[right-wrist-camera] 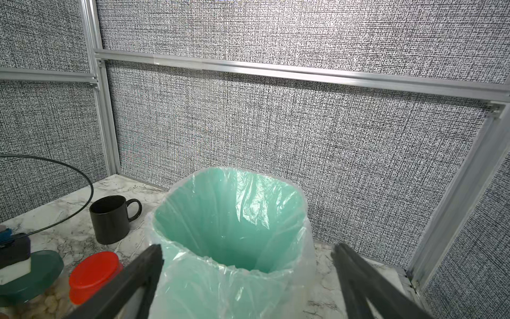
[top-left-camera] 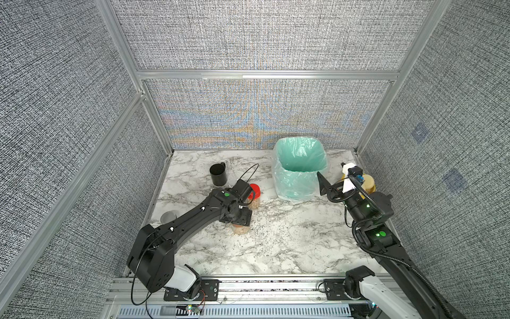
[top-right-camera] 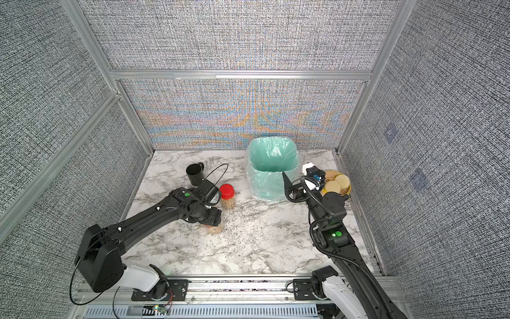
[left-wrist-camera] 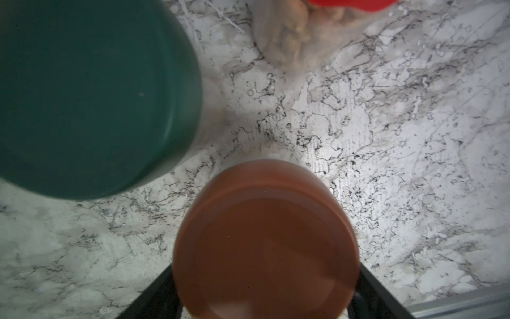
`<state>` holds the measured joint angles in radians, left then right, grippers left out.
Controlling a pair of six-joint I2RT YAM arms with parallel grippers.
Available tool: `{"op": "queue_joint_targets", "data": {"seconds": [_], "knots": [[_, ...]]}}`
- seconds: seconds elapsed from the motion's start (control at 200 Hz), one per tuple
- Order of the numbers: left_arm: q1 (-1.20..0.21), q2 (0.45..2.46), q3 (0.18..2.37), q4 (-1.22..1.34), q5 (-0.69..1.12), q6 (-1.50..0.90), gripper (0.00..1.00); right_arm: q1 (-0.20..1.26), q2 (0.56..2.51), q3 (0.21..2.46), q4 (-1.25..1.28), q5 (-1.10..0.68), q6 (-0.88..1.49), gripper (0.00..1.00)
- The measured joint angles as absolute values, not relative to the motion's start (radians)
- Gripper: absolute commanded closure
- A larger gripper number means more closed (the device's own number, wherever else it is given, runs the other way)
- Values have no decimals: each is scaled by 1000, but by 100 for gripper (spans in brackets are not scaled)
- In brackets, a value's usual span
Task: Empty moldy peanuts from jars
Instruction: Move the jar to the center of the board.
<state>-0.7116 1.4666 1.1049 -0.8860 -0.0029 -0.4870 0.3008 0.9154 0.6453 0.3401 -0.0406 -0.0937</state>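
Three clear jars of moldy peanuts (top-right-camera: 228, 204) stand left of centre on the marble. My left gripper (top-left-camera: 239, 221) points straight down over the terracotta-lid jar (top-right-camera: 215, 228). In the left wrist view its black fingers (left-wrist-camera: 154, 292) press both sides of the terracotta lid (left-wrist-camera: 265, 243), shut on it. The green-lid jar (left-wrist-camera: 82, 96) stands close beside it, hidden under the arm in both top views. The red-lid jar (top-left-camera: 254, 193) is just beyond. My right gripper (right-wrist-camera: 247, 248) hangs open and empty beside the bin (right-wrist-camera: 176, 198).
The bin (top-left-camera: 276, 165), lined with a green bag, stands at the back right of centre. A black mug (top-left-camera: 218, 174) sits behind the jars. A squat steel tin (top-left-camera: 169, 216) sits at the left edge. A plate of yellow discs (top-right-camera: 338, 182) lies behind the right arm.
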Motion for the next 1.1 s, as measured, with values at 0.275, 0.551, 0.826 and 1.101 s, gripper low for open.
{"op": "queue_joint_targets", "data": {"seconds": [0.275,0.551,0.826,1.101], "knots": [[-784,1544,1161,-817,24,-474,29,301,911,638,339,-41,-95,2],[-834,1673,1262,-701,18,-479,24,301,904,635,338,-33,-95,2],[-874,1740,1312,-686,49,-487,6,301,907,635,337,-22,-95,2],[-875,1694,1341,-702,52,-492,0,301,904,636,324,-22,-95,2]]}}
